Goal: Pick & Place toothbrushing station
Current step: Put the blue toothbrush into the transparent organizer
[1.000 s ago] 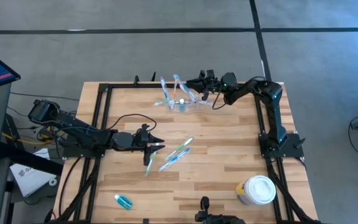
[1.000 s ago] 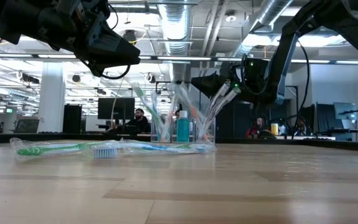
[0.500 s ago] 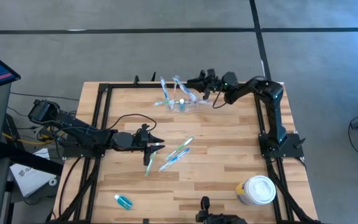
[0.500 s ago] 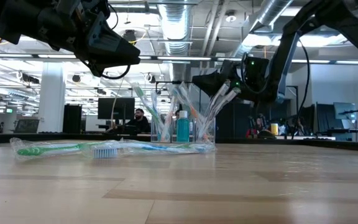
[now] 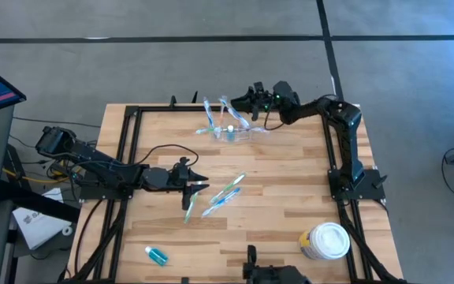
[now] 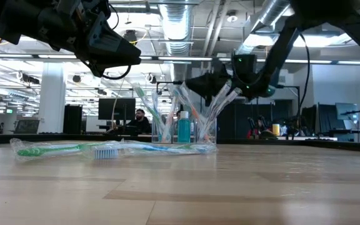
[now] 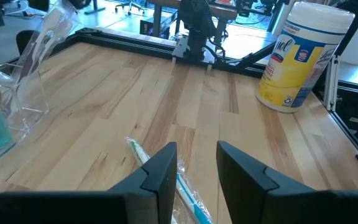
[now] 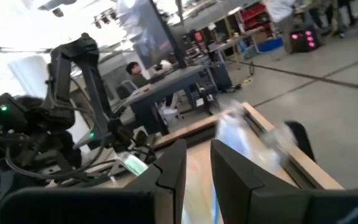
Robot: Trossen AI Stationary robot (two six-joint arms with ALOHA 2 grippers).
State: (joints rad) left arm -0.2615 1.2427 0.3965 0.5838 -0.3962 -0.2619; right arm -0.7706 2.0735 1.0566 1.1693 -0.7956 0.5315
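The toothbrushing station (image 5: 235, 134), a low clear holder, stands near the table's far edge. Wrapped toothbrushes and a blue tube (image 6: 184, 128) stick up out of it; it also shows in the low view (image 6: 181, 142). My right gripper (image 5: 245, 98) hovers just beyond it at the height of the brush tops (image 6: 191, 82), pointing toward the table's left, open by a narrow gap with nothing in it (image 8: 198, 165). My left gripper (image 5: 202, 183) hangs open, high above the wrapped toothbrushes (image 5: 225, 193) that lie flat on the table's middle (image 7: 138, 152).
A white-lidded yellow tub (image 5: 326, 241) stands at the near right corner. A small blue bottle (image 5: 156, 254) lies at the near left. A green-handled toothbrush (image 6: 49, 150) lies apart from the others. Black frame rails (image 5: 129, 158) run along the table's edges.
My right gripper has gone a little toward the table's left, along the far edge above the station, and has tipped its fingers upward. The station and its brushes stand as before.
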